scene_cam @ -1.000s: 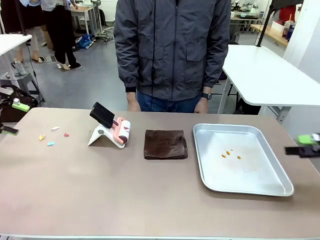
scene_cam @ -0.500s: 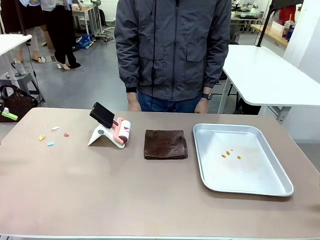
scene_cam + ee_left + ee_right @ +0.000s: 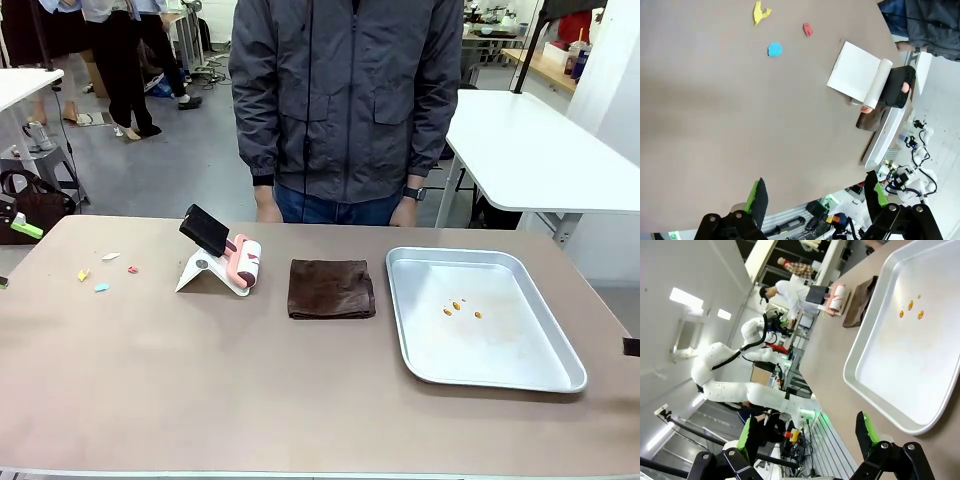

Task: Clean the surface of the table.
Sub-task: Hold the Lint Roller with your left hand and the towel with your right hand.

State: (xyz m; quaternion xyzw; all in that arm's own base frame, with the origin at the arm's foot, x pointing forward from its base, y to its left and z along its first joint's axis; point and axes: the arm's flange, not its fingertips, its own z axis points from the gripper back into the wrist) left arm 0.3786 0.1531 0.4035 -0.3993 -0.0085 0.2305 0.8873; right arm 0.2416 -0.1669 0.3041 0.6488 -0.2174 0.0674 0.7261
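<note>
The tan tabletop (image 3: 200, 400) lay with its long axis running from the robot's left to its right. Its far long edge faced a person (image 3: 345, 100) who stood behind the middle with arms hanging down.

Toward the left end lay four small paper scraps, yellow (image 3: 83, 274), white (image 3: 110, 256), pink (image 3: 132, 269) and blue (image 3: 101, 287), loosely grouped but apart from one another. To their right a lint roller (image 3: 240, 260) with a black handle sat propped on a white stand. A folded brown cloth (image 3: 331, 288) lay flat near the middle. Just to its right a silver tray (image 3: 560, 355) lay with its long axis running from the near side to the far side, and it held a few orange crumbs (image 3: 457, 305).

The left arm's jaws stood wide open and held nothing. Their green-padded fingers (image 3: 759, 200) hung at the tabletop's left end, facing the scraps. The right arm's jaws were likewise spread wide and empty, with their fingers (image 3: 863, 432) off the right end, near the tray's rim.
</note>
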